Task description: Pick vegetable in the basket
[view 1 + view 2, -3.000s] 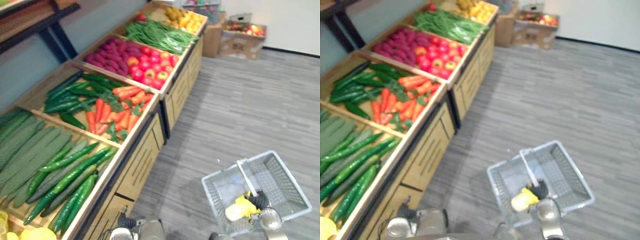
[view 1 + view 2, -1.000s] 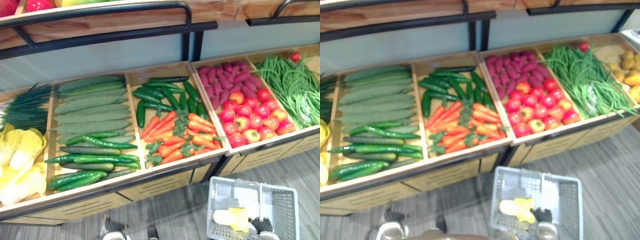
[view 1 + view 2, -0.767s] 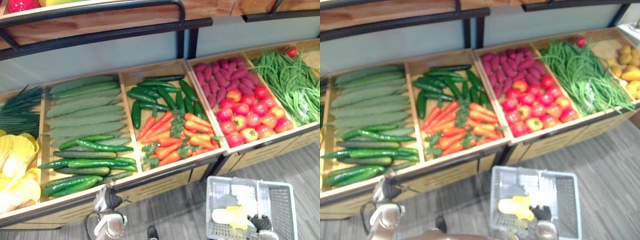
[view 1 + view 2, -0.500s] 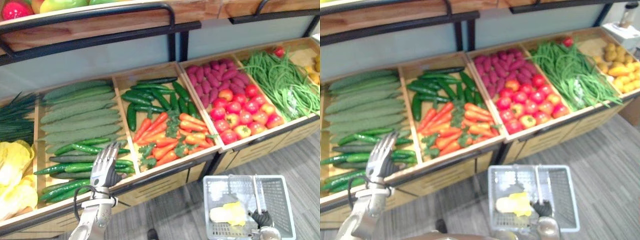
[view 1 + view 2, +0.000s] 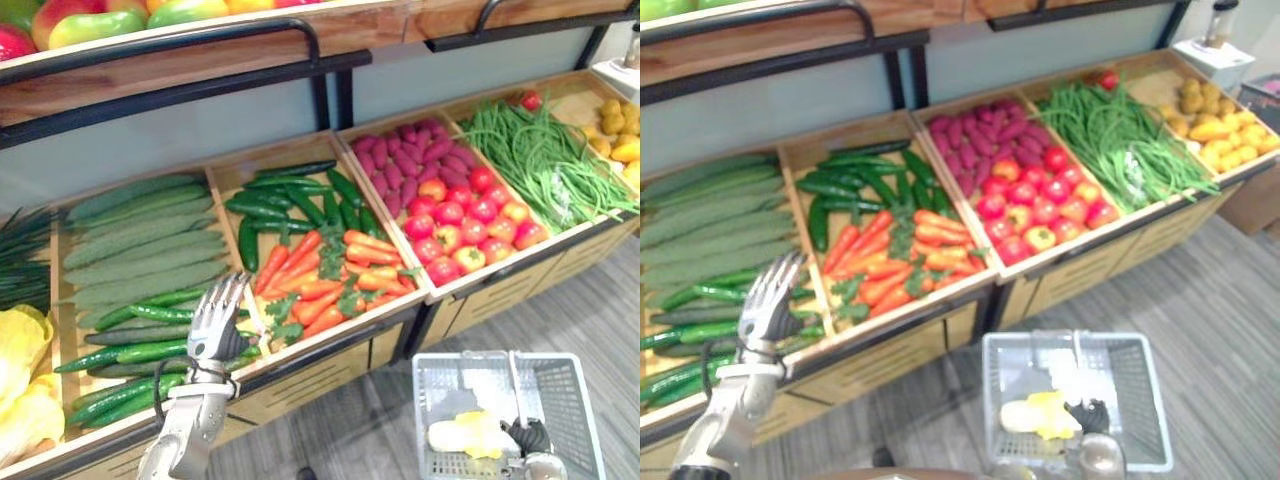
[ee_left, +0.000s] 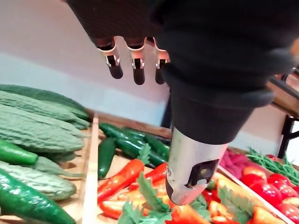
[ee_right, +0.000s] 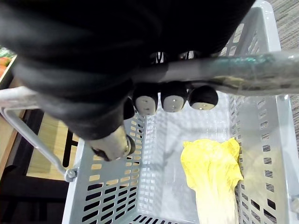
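My left hand [image 5: 214, 322] is raised with straight fingers [image 6: 135, 70] over the front of the cucumber bin, beside the wooden divider to the carrots [image 5: 330, 280]. It holds nothing. Dark green cucumbers [image 5: 130, 352] lie just under and left of it. Low on the right, my right hand [image 5: 528, 437] is shut on the handle [image 7: 243, 65] of a grey plastic basket [image 5: 992, 400] that hangs above the floor. A yellow leafy cabbage [image 7: 212, 172] lies in the basket.
The long wooden stand also holds pale bitter gourds [image 5: 140, 240], purple sweet potatoes [image 5: 410, 155], tomatoes [image 5: 465, 215], green beans [image 5: 545, 160] and yellow cabbages [image 5: 25, 390]. A black rail [image 5: 170, 60] and a fruit shelf run above. Grey floor lies in front.
My left hand has risen from below the stand's front edge to the cucumber bin. The whole view has shifted with the camera. The right hand keeps its hold on the basket.
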